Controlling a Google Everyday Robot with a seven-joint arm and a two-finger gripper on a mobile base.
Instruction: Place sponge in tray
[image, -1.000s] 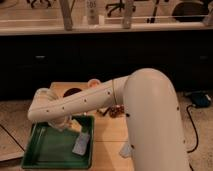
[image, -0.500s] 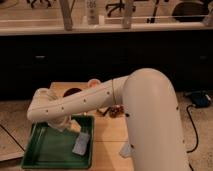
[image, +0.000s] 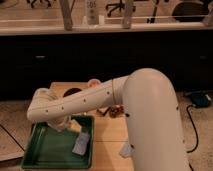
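Observation:
The green tray (image: 47, 150) lies at the front left of the wooden table. A grey-blue sponge (image: 81, 144) lies flat inside it, near its right rim. My white arm reaches from the right across the table to the tray's far end. The gripper (image: 66, 123) hangs below the arm's wrist, over the tray's back part, up and to the left of the sponge and apart from it.
A dark round object (image: 73, 92) and a pale orange one (image: 93, 83) sit at the table's back, behind the arm. A small brown item (image: 116, 111) lies mid-table beside the arm. A dark counter front stands behind the table (image: 107, 142). A cable lies on the floor at right (image: 192, 132).

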